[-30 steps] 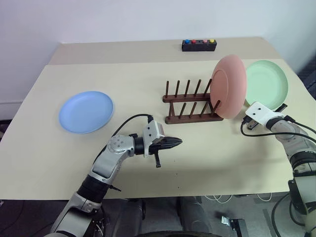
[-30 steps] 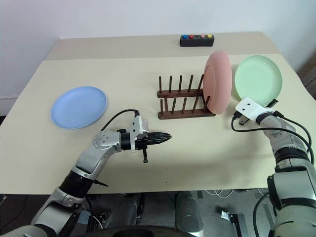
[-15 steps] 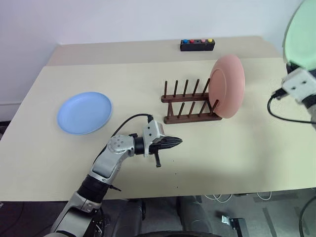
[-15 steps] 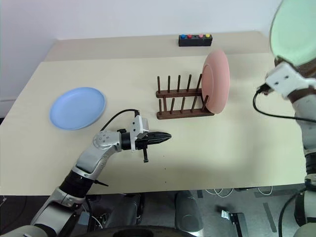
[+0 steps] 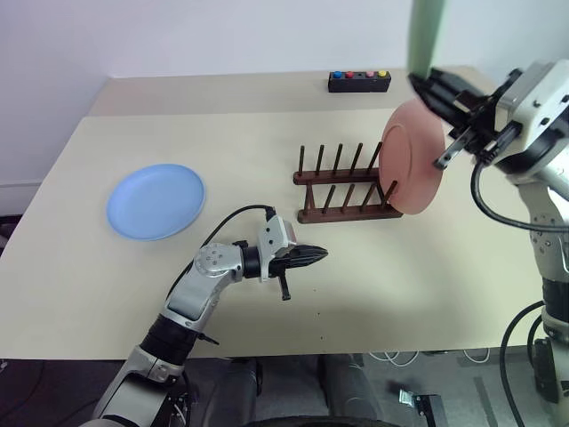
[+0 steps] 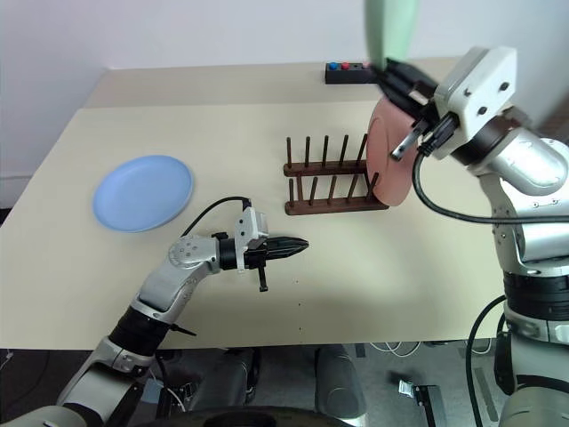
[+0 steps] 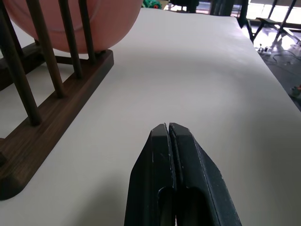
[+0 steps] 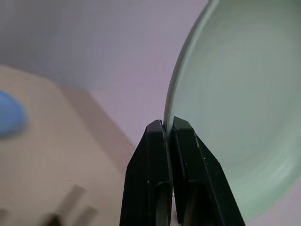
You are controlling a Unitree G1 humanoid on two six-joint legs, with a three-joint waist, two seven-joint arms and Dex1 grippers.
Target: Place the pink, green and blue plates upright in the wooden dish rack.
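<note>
Holding the green plate [image 6: 391, 31] aloft, edge-on, above the rack [image 5: 347, 189] with the right gripper [image 5: 433, 89] pinching its rim.
The pink plate [image 5: 414, 168] stands upright in the rack's end slot nearest the tabletop's [image 5: 267, 142] right edge. The blue plate [image 5: 156, 201] lies flat near the left edge, well apart from the rack. The left gripper [image 7: 168, 136], fingers pressed together and empty, hovers level near the front edge, pointing toward the right edge. A button box [image 5: 358, 82] sits at the far edge.
</note>
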